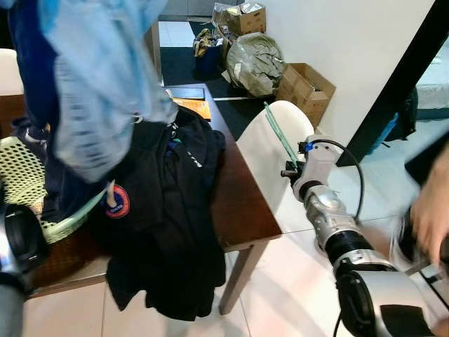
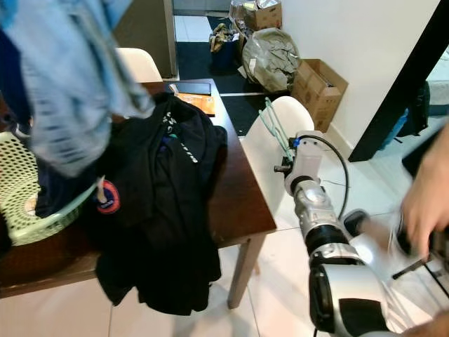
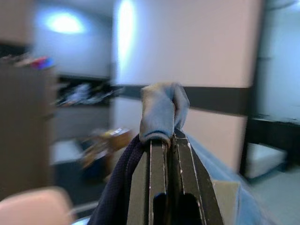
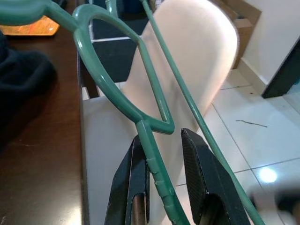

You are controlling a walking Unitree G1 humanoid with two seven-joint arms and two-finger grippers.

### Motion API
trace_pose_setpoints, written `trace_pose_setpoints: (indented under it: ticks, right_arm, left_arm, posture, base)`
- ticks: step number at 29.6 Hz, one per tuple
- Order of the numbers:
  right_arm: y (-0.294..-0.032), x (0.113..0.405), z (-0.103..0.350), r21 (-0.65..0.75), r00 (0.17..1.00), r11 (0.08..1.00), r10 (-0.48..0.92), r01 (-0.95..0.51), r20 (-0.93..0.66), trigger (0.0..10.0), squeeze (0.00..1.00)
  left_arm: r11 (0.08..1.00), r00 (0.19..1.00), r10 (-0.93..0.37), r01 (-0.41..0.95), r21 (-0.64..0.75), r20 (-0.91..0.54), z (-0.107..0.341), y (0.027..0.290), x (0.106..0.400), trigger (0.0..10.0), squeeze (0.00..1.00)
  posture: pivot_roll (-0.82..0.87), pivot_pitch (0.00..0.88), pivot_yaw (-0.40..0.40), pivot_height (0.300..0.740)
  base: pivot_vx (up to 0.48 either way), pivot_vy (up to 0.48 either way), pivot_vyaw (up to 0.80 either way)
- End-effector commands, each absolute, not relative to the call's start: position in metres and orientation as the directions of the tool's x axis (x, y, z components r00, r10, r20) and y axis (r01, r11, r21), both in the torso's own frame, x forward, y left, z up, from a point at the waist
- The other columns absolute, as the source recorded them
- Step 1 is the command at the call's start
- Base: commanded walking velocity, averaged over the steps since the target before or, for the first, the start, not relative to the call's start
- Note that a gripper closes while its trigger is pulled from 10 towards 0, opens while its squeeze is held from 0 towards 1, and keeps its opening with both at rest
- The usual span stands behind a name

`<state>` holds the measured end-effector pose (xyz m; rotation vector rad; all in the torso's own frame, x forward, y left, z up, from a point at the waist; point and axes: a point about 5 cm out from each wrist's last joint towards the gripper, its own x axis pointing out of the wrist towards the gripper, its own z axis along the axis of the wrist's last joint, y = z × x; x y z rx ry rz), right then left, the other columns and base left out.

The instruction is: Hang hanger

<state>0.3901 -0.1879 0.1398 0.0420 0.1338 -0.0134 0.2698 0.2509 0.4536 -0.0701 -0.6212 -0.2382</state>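
A green plastic hanger [image 1: 280, 135] slants up over a white chair [image 1: 266, 165] beside the table's right edge. My right gripper [image 4: 164, 136] is shut on the hanger [image 4: 140, 93] near a bend in its frame; in the left eye view this gripper [image 1: 290, 170] is just below the hanger. My left gripper [image 3: 168, 138] is raised and shut on a fold of a light blue garment [image 3: 161, 110]. The garment [image 1: 105, 84] hangs down over the left of the table, with dark blue cloth behind it.
A black jacket [image 1: 168, 203] lies draped over the front edge of the brown table [image 1: 245, 203]. A pale green mesh basket [image 1: 21, 182] sits at its left. Cardboard boxes [image 1: 305, 88] and a bag [image 1: 254, 63] stand by the wall. A person's hand [image 1: 431, 210] is at the right edge.
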Motion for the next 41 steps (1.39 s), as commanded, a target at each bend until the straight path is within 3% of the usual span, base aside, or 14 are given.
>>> trace_pose_setpoints:
  ticks: [1, 2, 3, 4, 10, 17, 19, 20, 24, 26, 27, 34, 37, 41]
  right_arm:
    - [-0.190, 0.390, 0.141, 0.063, 0.992, 0.998, -0.018, 0.026, -0.127, 10.0, 0.00]
    - [-0.190, 0.391, 0.141, 0.063, 0.992, 0.998, -0.016, 0.025, -0.128, 10.0, 0.00]
    - [-0.190, 0.391, 0.141, 0.063, 0.992, 0.998, -0.016, 0.025, -0.128, 10.0, 0.00]
    - [-0.189, 0.391, 0.141, 0.063, 0.991, 0.998, -0.014, 0.022, -0.130, 10.0, 0.00]
    - [-0.189, 0.391, 0.141, 0.060, 0.991, 0.998, -0.006, 0.014, -0.134, 10.0, 0.00]
    - [-0.189, 0.391, 0.140, 0.057, 0.991, 0.998, -0.002, 0.010, -0.136, 10.0, 0.00]
    - [-0.189, 0.391, 0.140, 0.057, 0.991, 0.998, -0.002, 0.010, -0.137, 10.0, 0.00]
    - [-0.189, 0.391, 0.140, 0.057, 0.990, 0.998, -0.002, 0.010, -0.138, 10.0, 0.00]
    - [-0.190, 0.390, 0.139, 0.059, 0.991, 0.998, -0.005, 0.013, -0.137, 10.0, 0.00]
    - [-0.190, 0.390, 0.139, 0.063, 0.991, 0.998, -0.008, 0.016, -0.136, 10.0, 0.00]
    - [-0.191, 0.390, 0.139, 0.067, 0.991, 0.998, -0.010, 0.019, -0.135, 10.0, 0.00]
    - [-0.192, 0.389, 0.138, 0.073, 0.991, 0.997, -0.010, 0.020, -0.136, 10.0, 0.00]
    - [-0.191, 0.390, 0.138, 0.076, 0.990, 0.997, -0.005, 0.015, -0.138, 10.0, 0.00]
    - [-0.189, 0.390, 0.138, 0.079, 0.990, 0.997, 0.000, 0.011, -0.139, 10.0, 0.00]
  left_arm:
    - [0.990, 0.845, -0.120, 0.139, 0.003, 0.521, 0.444, 0.264, 0.275, 4.2, 0.00]
    - [0.998, 0.918, -0.068, 0.064, 0.022, 0.392, 0.420, 0.277, 0.282, 5.3, 0.00]
    - [0.998, 0.918, -0.068, 0.064, 0.022, 0.392, 0.420, 0.277, 0.282, 5.3, 0.00]
    - [0.999, 0.974, -0.017, 0.008, 0.041, 0.227, 0.382, 0.289, 0.290, 8.7, 0.00]
    - [0.994, 0.991, 0.102, -0.097, 0.049, -0.092, 0.290, 0.310, 0.296, 8.8, 0.00]
    - [0.997, 0.995, 0.069, -0.066, 0.035, -0.072, 0.281, 0.296, 0.306, 8.4, 0.00]
    - [0.999, 0.999, 0.025, -0.024, 0.029, -0.029, 0.289, 0.285, 0.313, 8.7, 0.00]
    - [0.999, 1.000, -0.010, 0.010, 0.043, -0.007, 0.295, 0.276, 0.317, 10.0, 0.00]
    - [0.996, 0.999, -0.043, 0.043, 0.080, -0.006, 0.296, 0.266, 0.322, 10.0, 0.00]
    - [0.996, 0.999, -0.038, 0.039, 0.082, -0.016, 0.293, 0.266, 0.323, 10.0, 0.10]
    - [0.996, 0.999, -0.030, 0.032, 0.080, -0.026, 0.289, 0.267, 0.323, 10.0, 1.00]
    - [0.995, 0.998, 0.038, -0.034, 0.099, -0.046, 0.283, 0.276, 0.319, 10.0, 1.00]
    - [0.953, 0.974, 0.216, -0.193, 0.233, -0.076, 0.279, 0.305, 0.309, 10.0, 1.00]
    - [0.772, 0.869, 0.493, -0.418, 0.478, -0.037, 0.281, 0.360, 0.285, 10.0, 1.00]
  posture:
    - [0.12, 0.032, -0.065, 0.740]
    - [0.12, 0.032, -0.066, 0.740]
    - [0.12, 0.032, -0.066, 0.740]
    - [0.12, 0.032, -0.070, 0.740]
    - [0.13, 0.031, -0.079, 0.740]
    - [0.13, 0.031, -0.079, 0.740]
    - [0.12, 0.026, -0.077, 0.740]
    - [0.12, 0.024, -0.072, 0.740]
    - [0.11, 0.027, -0.064, 0.740]
    - [0.11, 0.032, -0.060, 0.740]
    - [0.11, 0.037, -0.059, 0.740]
    - [0.11, 0.045, -0.061, 0.740]
    - [0.11, 0.047, -0.063, 0.740]
    - [0.12, 0.051, -0.063, 0.740]
  base:
    - [0.000, 0.000, 0.00]
    - [0.000, 0.000, 0.00]
    - [0.000, 0.000, 0.00]
    - [0.000, 0.000, 0.00]
    - [0.000, 0.000, 0.00]
    - [0.000, 0.000, 0.00]
    - [0.000, 0.000, 0.00]
    - [0.000, 0.000, 0.00]
    - [0.000, 0.000, 0.00]
    - [0.000, 0.000, 0.00]
    - [0.000, 0.000, 0.00]
    - [0.000, 0.000, 0.00]
    - [0.000, 0.000, 0.00]
    - [0.000, 0.000, 0.00]
